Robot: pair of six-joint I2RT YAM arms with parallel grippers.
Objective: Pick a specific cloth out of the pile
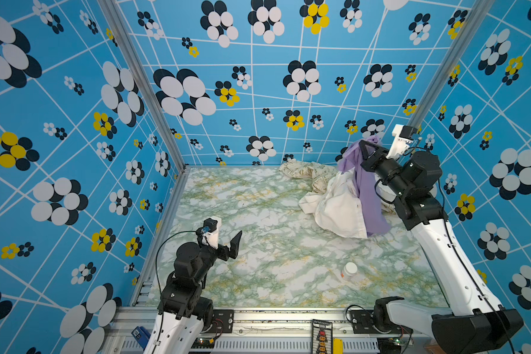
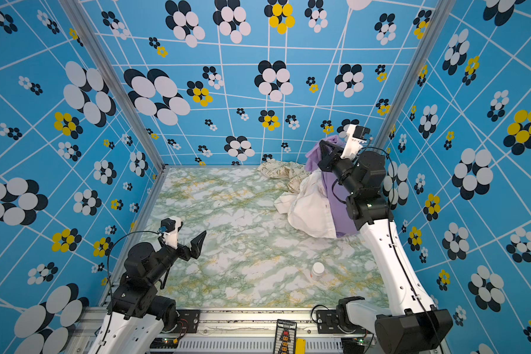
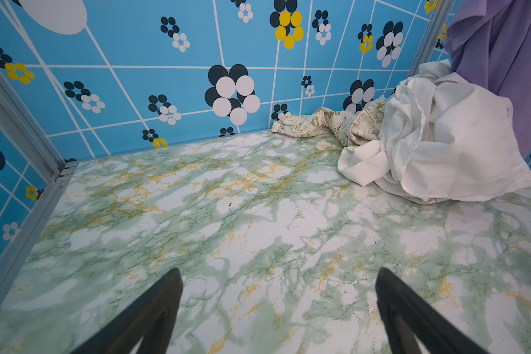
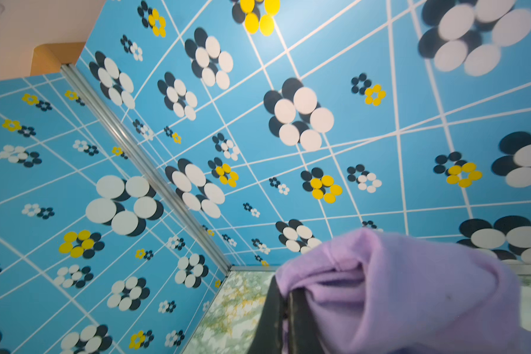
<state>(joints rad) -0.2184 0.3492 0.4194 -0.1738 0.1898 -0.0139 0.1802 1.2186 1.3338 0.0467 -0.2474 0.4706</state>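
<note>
2 arms alike: left arm (image 1: pixel 172 334) and right arm (image 1: pixel 442 254) in glossy white shells dotted with small dark holes, jointed by chunky matte-black motor housings. Left gripper (image 1: pixel 238 237) and right gripper (image 1: pixel 365 147) of black, tapered, triangular fingers. At each wrist, white plastic camera bracket (image 1: pixel 213 237) topped with dark box. Thin black cable (image 1: pixel 156 269) looping down; red-and-black wires (image 1: pixel 218 325) beside black mounting plate (image 1: pixel 224 317).

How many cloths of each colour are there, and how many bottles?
purple cloth: 1
white cloth: 1
cream cloth with green prints: 1
small bottle: 1
Total: 4 things, 3 cloths and 1 bottle
</note>
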